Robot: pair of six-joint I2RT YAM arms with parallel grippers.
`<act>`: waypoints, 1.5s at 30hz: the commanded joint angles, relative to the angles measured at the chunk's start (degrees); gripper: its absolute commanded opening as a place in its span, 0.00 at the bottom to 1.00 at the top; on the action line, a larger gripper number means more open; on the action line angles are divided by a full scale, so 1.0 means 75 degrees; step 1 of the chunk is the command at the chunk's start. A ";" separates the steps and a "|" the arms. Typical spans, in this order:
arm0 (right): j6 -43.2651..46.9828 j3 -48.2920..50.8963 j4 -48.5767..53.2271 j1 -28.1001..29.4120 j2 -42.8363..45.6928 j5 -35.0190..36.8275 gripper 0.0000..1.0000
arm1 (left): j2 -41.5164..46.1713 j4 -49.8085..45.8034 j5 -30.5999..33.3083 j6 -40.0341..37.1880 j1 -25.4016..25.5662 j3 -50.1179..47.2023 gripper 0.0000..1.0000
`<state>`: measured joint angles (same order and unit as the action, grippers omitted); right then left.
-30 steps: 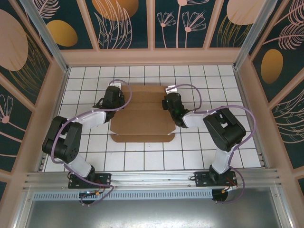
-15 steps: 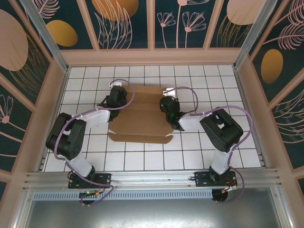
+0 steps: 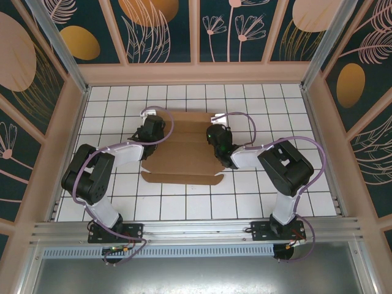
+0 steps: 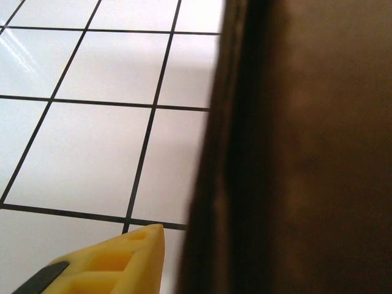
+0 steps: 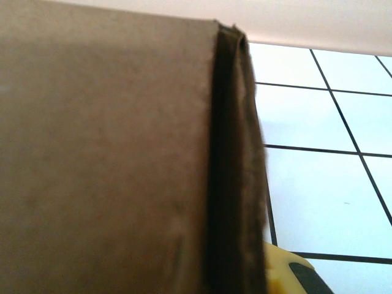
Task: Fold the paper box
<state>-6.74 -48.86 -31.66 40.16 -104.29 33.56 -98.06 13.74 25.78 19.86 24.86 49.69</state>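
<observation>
The paper box [image 3: 184,152] lies on the white tiled table as a brown cardboard sheet with creases and a narrow flap along its near side. My left gripper [image 3: 154,130] is at the sheet's left edge. In the left wrist view one yellow finger [image 4: 125,260] stands clear of the raised cardboard edge [image 4: 245,184], with tile showing between them; the other finger is hidden behind the board. My right gripper [image 3: 217,136] is at the right edge, shut on the box's folded side [image 5: 236,184], with a yellow finger [image 5: 288,269] pressed against it.
The tiled table [image 3: 288,104] is ringed by low beige walls [image 3: 196,73] and patterned panels. Both arm bases stand on the metal rail [image 3: 196,231] at the near edge. Bare tiles lie on every side of the box.
My left gripper's jaws have opened off the box's left edge, and that gripper has lowered and turned slightly. The right gripper has slid a little left while staying shut on its side.
</observation>
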 commanded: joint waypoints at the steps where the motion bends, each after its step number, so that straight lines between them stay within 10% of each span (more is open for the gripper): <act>1: -0.0120 0.0368 0.0572 -0.0141 -0.0070 -0.0154 0.00 | -0.0143 0.0092 0.0017 0.0113 -0.0046 -0.0109 0.33; 10: -0.0142 0.0309 0.0712 -0.0100 -0.0020 -0.0089 0.00 | -0.0611 -0.0539 0.1261 0.0737 -0.0045 0.0320 0.01; 24: -0.0143 -0.0032 0.1205 -0.0017 -0.0866 0.0481 0.00 | -0.0575 -0.0235 0.0858 0.0948 -0.0045 -0.0137 0.00; 32: -0.0068 0.0034 0.1116 -0.0117 -0.0593 0.0697 0.00 | 0.0659 0.0290 0.0280 0.1094 -0.0048 -0.0643 0.51; 45: 0.0006 0.0030 0.1139 -0.0128 -0.0466 0.0777 0.00 | 0.2479 0.1140 -0.1723 0.0818 -0.0055 -0.1512 0.59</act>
<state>-6.39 -51.07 -31.51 40.05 -106.52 37.76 -82.89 18.41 18.24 27.66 24.75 40.14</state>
